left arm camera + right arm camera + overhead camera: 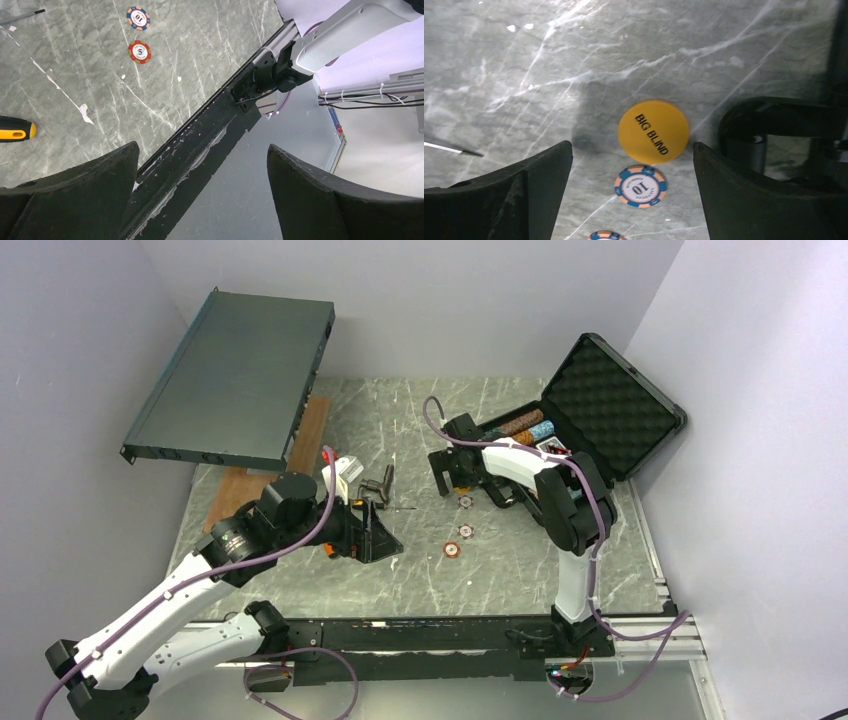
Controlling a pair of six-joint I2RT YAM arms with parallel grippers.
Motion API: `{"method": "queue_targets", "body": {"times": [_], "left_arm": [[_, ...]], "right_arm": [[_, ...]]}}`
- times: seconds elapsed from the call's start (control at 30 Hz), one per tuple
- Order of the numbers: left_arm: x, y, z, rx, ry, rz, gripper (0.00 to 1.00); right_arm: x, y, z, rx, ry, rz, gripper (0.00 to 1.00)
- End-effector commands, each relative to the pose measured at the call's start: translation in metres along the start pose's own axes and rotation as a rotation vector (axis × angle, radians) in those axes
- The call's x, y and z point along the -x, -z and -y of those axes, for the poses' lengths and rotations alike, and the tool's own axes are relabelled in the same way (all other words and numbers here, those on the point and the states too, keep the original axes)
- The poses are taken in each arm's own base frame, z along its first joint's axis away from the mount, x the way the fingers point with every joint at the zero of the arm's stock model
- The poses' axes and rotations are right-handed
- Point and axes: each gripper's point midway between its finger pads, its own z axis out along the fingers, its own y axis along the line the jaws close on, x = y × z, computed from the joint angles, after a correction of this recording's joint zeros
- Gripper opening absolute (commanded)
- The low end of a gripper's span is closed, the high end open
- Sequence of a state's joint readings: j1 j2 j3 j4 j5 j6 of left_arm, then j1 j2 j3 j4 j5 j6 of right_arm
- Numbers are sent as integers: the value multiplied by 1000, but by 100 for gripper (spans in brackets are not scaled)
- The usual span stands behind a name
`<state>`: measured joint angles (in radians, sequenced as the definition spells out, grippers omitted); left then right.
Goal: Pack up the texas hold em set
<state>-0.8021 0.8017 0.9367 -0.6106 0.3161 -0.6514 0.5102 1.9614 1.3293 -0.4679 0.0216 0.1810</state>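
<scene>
The black case stands open at the back right, foam lid up, with rows of chips inside. My right gripper hovers left of it, open. In the right wrist view a yellow "BIG BLIND" dealer button shows between the spread fingers, untouched by either one. A blue-and-orange chip lies just below it, and another chip sits at the frame's bottom edge. Three loose chips lie mid-table. My left gripper is open and empty high over the table.
A large dark-grey rack unit leans at the back left over a wooden board. A yellow-and-black-handled screwdriver lies near my left gripper. Small metal parts sit mid-table. A black part stands close to the right finger.
</scene>
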Motion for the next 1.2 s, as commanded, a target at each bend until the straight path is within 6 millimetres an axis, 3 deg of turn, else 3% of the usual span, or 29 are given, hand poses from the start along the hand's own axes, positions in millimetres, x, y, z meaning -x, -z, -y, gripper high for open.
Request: {"method": "queue_targets", "body": {"times": [0.0,0.13,0.7,0.93,1.17], "left_arm": [[6,0,4,-9,-3,19,99],[6,-1,3,-6,-4,16,99],[8,-2,5,-8,-18,9,99],[7,-2,5,-14,-14,8,99],[7,0,5,-11,-14,13,99]], "right_arm": [[16,-3,9,-49,8,38,92],[11,-9,10,-32,-12,29,92],[1,-15,10,-28,-7,-7,55],[10,-7,7,-14,-6,29,36],[38,19,5,-4,-14,142,30]]}}
